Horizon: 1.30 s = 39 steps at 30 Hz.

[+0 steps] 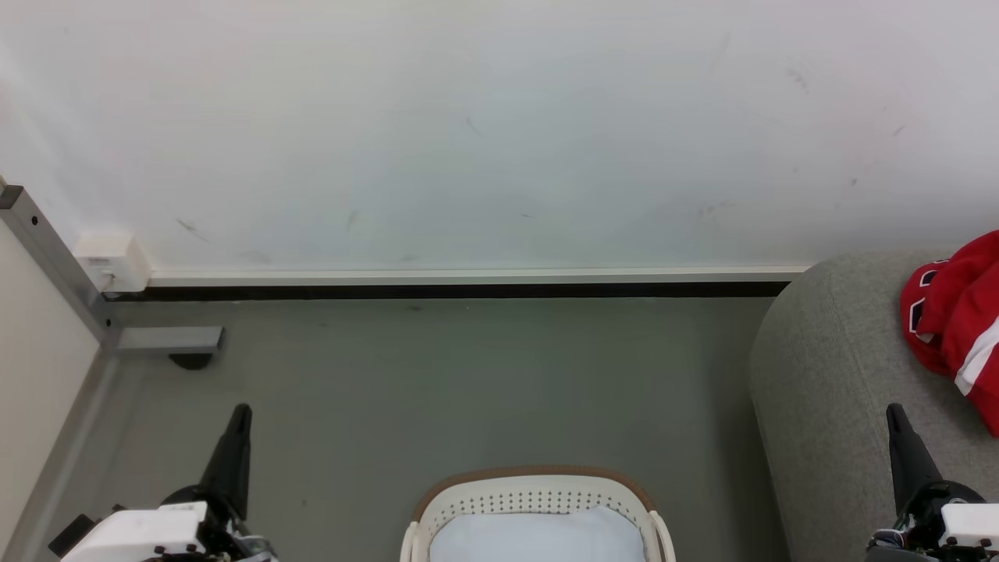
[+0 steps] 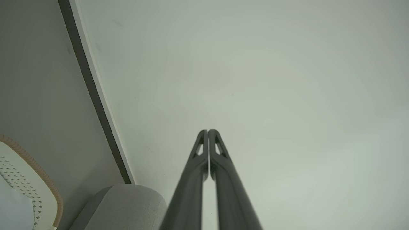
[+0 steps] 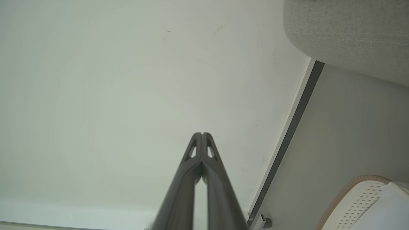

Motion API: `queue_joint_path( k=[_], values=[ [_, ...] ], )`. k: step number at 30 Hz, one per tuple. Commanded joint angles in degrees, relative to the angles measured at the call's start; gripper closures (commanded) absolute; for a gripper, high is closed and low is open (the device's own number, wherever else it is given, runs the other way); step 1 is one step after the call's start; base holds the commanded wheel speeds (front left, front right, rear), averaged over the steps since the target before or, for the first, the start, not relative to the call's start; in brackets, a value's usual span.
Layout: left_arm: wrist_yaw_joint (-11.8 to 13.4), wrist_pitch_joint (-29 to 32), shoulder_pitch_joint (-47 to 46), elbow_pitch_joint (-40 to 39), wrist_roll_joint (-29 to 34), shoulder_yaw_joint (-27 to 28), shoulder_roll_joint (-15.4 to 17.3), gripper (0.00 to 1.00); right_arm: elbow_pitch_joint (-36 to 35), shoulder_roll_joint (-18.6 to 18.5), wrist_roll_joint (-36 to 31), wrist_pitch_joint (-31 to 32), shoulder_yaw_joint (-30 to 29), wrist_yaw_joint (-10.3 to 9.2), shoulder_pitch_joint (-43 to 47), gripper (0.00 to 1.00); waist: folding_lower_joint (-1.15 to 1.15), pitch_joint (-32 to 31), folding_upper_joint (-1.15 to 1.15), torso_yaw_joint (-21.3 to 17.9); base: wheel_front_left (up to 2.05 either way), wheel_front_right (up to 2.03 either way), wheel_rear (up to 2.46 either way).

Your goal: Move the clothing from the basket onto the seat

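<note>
Red clothing [image 1: 958,328] with white trim and dark lettering lies on the light grey seat [image 1: 827,375] at the right edge of the head view. The white perforated basket [image 1: 538,496] with its brown rim stands on the floor at the bottom centre, with just the white liner [image 1: 538,535] showing inside. My left gripper [image 1: 240,414] is at the lower left, shut and holding nothing, its tips touching in the left wrist view [image 2: 208,131]. Over the seat's front, my right gripper [image 1: 894,412] is shut and holding nothing too, as the right wrist view [image 3: 202,134] confirms.
A white wall [image 1: 499,133] with a pale skirting and a dark gap closes off the far side. A grey metal frame post [image 1: 47,250] with a foot bracket [image 1: 168,339] stands at the left. Grey floor [image 1: 468,382] lies between the wall and the basket.
</note>
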Motion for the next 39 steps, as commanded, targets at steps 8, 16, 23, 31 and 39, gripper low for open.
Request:
queue_joint_path(
  k=[8,16,23,31,39],
  values=[
    [-0.17,0.18,-0.57,-0.06,-0.69,0.13,0.11,1.0,-0.24,-0.82,0.69,-0.55,0.39,-0.12,-0.25,1.0,0.0,0.0,0.0,0.0,0.0,0.0,0.0],
    [-0.17,0.18,-0.56,-0.06,-0.69,0.13,0.11,1.0,-0.31,-1.16,1.05,-0.89,0.9,-0.12,-0.19,1.0,0.0,0.0,0.0,0.0,0.0,0.0,0.0],
    [-0.17,0.18,-0.56,-0.07,-0.69,0.13,0.11,1.0,-0.37,-1.36,1.45,-1.35,1.35,-0.12,-0.15,1.0,0.0,0.0,0.0,0.0,0.0,0.0,0.0],
    [-0.17,0.18,-0.56,-0.09,-0.69,0.13,0.11,1.0,-0.45,-1.8,2.02,-1.72,1.83,-0.12,-0.09,1.0,0.0,0.01,0.0,0.0,0.0,0.0,0.0],
    [-0.17,0.18,-0.56,-0.09,-0.69,0.13,0.11,1.0,-0.53,-2.27,2.58,-2.16,2.4,-0.12,-0.04,1.0,0.0,0.01,0.0,0.0,0.0,0.0,0.0]
  ],
)
